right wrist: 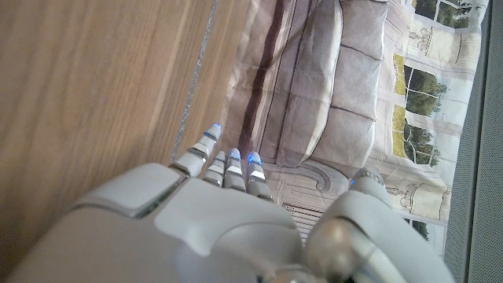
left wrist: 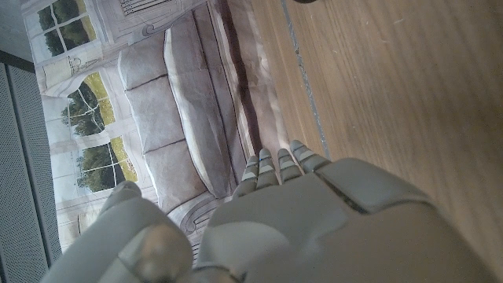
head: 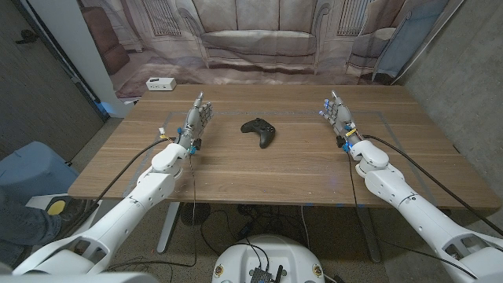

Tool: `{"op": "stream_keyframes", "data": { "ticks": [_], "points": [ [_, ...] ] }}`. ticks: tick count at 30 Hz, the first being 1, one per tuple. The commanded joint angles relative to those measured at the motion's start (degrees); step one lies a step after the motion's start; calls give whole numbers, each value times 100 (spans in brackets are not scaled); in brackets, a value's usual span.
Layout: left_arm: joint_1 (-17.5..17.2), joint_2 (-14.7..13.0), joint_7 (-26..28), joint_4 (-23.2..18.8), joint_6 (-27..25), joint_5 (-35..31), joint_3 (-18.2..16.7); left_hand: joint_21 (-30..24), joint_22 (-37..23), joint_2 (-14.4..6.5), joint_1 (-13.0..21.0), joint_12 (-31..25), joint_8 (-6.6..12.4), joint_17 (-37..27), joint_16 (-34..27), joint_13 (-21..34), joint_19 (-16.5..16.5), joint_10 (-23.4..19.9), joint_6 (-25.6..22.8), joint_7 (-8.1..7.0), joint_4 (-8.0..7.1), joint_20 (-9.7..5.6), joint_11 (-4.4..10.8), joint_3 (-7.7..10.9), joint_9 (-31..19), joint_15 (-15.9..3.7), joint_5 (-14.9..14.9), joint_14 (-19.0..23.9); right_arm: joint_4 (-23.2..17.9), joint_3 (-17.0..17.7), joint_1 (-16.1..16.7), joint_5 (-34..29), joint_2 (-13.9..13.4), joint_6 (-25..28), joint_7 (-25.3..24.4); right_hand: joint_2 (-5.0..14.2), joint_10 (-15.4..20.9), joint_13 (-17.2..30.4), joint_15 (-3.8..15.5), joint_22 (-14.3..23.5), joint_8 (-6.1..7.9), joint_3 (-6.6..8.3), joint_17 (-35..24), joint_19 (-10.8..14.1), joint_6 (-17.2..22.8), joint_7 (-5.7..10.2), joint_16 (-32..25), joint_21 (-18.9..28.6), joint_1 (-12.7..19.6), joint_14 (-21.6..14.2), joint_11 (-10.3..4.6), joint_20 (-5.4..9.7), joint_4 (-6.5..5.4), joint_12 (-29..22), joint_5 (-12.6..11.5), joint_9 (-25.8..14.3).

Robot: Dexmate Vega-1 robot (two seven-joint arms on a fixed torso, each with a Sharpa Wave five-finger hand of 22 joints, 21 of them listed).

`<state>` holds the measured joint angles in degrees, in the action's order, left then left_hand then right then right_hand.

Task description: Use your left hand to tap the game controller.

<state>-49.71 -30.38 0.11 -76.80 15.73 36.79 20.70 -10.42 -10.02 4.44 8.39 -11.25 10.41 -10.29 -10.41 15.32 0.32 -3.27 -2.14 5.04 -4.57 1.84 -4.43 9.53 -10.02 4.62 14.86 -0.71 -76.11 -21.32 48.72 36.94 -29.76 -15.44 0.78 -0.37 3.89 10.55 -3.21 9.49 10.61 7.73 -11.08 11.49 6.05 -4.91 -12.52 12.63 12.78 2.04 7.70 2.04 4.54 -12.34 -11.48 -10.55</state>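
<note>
Tap not yet made: both robot hands wait apart from the controller.

The game controller (head: 258,132) lies on the desk (head: 299,169) near its middle, untouched. The left robot hand (head: 196,119) stands at the controller's 9 o'clock, well apart from it, fingers spread and holding nothing. The right robot hand (head: 338,116) stands at its 3 o'clock, also spread and empty. By my judgement nothing is done; the left robot hand must reach across toward 3 o'clock and tap.
</note>
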Motion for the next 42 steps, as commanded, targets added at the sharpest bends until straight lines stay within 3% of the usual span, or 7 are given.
{"op": "stream_keyframes", "data": {
  "ticks": [1,3,6,8,16,33,42],
  "points": [
    [-263,-152,214,-349,15,-64,-89,-53,-20,-21,74,-43,58,-8,-41,-11,5,-54,-50,30,15,56,-15,36,-19,39,26,47,-262,1,157,-41,-82,83,-142,0,40,28,-18,26,34,25,-8,58,68,-8,-18,19,37,-36,16,-10,5,-25,-27,-13],
    [-300,-163,231,-384,46,-70,-107,-58,-20,-28,81,-53,62,-7,-46,-22,12,-79,-64,31,18,64,-14,37,-19,40,23,62,-280,3,182,-67,-86,43,-160,-1,41,28,-16,26,49,22,-10,53,104,1,-15,12,33,-38,17,-11,5,-21,-25,-14],
    [-342,-188,239,-427,90,-79,-132,-63,-19,-38,92,-63,78,-6,-56,-40,20,-103,-115,29,23,71,-10,38,-19,34,18,95,-314,22,219,-69,-79,6,-200,15,66,30,-6,29,214,15,-18,64,565,-26,18,-35,22,-48,25,-10,15,1,-11,-33],
    [-366,-196,251,-444,149,-97,-153,-65,-19,-43,97,-68,84,-6,-62,-49,24,-116,-134,32,26,76,-15,38,-19,29,15,114,-324,22,232,-104,-87,-40,-207,17,67,30,-1,29,223,15,-18,64,596,-17,20,-39,23,-53,27,-8,17,3,-11,-36],
    [-399,-225,218,-417,404,-171,-224,-90,-18,-64,133,-106,111,-4,-90,-102,86,-224,-252,16,47,92,-9,36,-19,-3,-3,230,-372,51,302,-136,-60,-162,-277,26,53,31,6,31,65,12,-22,56,260,61,50,-78,29,-45,-4,10,37,33,-4,-38],
    [-149,-150,-153,-105,972,-429,-108,-124,-17,-90,199,-155,182,-1,-116,-198,215,-404,-579,-7,92,144,50,26,-22,-42,-50,432,-566,148,536,-131,-123,-284,-378,35,125,32,26,32,25,4,-30,64,155,95,53,-94,13,-69,-7,8,38,20,1,-31],
    [84,11,-381,326,1438,-556,-27,-122,-17,-103,224,-185,178,0,-120,-231,233,-508,-645,-38,109,163,51,23,-23,-59,-70,503,-813,237,735,-161,-228,-219,-582,49,167,31,37,32,38,8,-30,93,181,100,43,-93,19,-119,-20,2,45,14,1,-28]
  ]
}}
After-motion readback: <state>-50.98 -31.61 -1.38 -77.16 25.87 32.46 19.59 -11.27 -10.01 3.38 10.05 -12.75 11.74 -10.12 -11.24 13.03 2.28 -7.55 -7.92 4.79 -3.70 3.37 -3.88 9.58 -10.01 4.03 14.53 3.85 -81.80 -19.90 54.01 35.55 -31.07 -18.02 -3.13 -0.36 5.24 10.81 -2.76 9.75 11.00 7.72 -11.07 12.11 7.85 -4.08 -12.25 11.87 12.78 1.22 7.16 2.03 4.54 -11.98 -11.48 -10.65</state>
